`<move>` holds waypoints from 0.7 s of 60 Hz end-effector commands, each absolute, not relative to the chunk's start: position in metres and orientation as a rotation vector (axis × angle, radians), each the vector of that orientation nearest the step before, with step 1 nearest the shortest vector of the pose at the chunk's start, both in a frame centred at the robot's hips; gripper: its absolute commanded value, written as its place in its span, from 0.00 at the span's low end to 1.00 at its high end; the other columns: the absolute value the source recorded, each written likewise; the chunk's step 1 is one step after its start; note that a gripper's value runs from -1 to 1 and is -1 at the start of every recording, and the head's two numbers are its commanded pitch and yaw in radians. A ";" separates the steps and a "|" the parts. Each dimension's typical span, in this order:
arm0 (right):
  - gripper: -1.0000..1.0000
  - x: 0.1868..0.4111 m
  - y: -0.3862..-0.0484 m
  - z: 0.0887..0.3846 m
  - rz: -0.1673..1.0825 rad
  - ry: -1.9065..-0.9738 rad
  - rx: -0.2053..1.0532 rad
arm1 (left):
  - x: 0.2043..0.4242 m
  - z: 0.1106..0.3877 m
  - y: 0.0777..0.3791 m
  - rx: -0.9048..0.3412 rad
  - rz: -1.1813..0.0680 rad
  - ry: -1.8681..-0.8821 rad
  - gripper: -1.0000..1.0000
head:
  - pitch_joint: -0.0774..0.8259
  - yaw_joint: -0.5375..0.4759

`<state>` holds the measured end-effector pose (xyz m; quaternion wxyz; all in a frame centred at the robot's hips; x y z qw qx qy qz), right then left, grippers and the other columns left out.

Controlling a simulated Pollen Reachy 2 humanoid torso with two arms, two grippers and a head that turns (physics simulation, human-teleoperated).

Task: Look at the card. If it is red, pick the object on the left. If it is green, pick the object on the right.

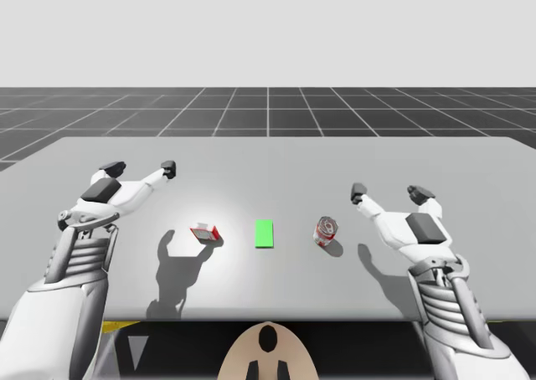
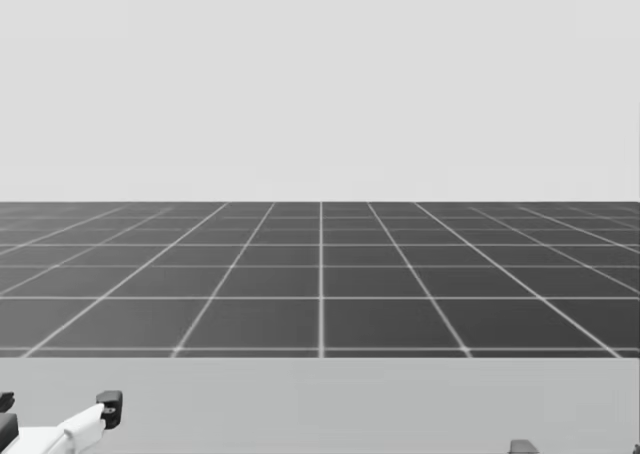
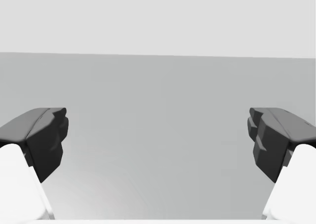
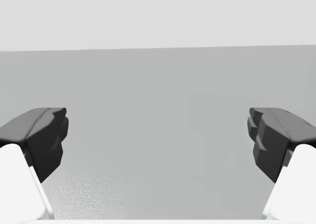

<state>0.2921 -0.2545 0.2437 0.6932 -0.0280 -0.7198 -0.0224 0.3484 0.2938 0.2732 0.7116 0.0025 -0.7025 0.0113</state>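
Observation:
A green card (image 1: pixel 265 233) lies flat at the middle of the grey table (image 1: pixel 276 162). Left of it sits a small red and white box (image 1: pixel 204 233). Right of it a red and silver can (image 1: pixel 327 229) stands upright. My left gripper (image 1: pixel 140 169) hovers open, up and to the left of the box. My right gripper (image 1: pixel 390 193) hovers open, just right of the can and apart from it. Both wrist views show wide-spread dark fingers (image 3: pixel 44 140) (image 4: pixel 44 140) with bare table between them. A dark fingertip (image 2: pixel 110 406) of an arm shows low in the head view.
The table's far edge (image 1: pixel 276 139) runs across the high view, with a dark gridded floor (image 2: pixel 320 274) beyond it. The near edge (image 1: pixel 276 320) lies just ahead of my torso.

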 end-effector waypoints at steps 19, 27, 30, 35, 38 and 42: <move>0.00 0.291 -0.252 0.252 -0.094 -1.685 -0.160 | 0.348 0.273 0.293 0.016 0.019 -1.562 0.00 | 0.35 0.53; 0.00 0.292 -0.251 0.251 -0.088 -1.687 -0.168 | 0.348 0.273 0.293 0.024 0.011 -1.563 0.00 | 0.50 0.53; 0.00 0.292 -0.251 0.251 -0.087 -1.688 -0.173 | 0.348 0.273 0.293 0.024 0.008 -1.564 0.00 | 0.55 0.54; 0.00 0.292 -0.251 0.251 -0.085 -1.689 -0.177 | 0.348 0.272 0.292 0.027 0.001 -1.564 0.00 | 0.61 0.54; 0.00 0.292 -0.251 0.252 -0.091 -1.687 -0.178 | 0.349 0.272 0.291 0.028 -0.005 -1.563 0.00 | 0.66 0.55; 0.00 0.292 -0.252 0.253 -0.094 -1.687 -0.181 | 0.349 0.272 0.291 0.029 -0.008 -1.562 0.00 | 0.71 0.55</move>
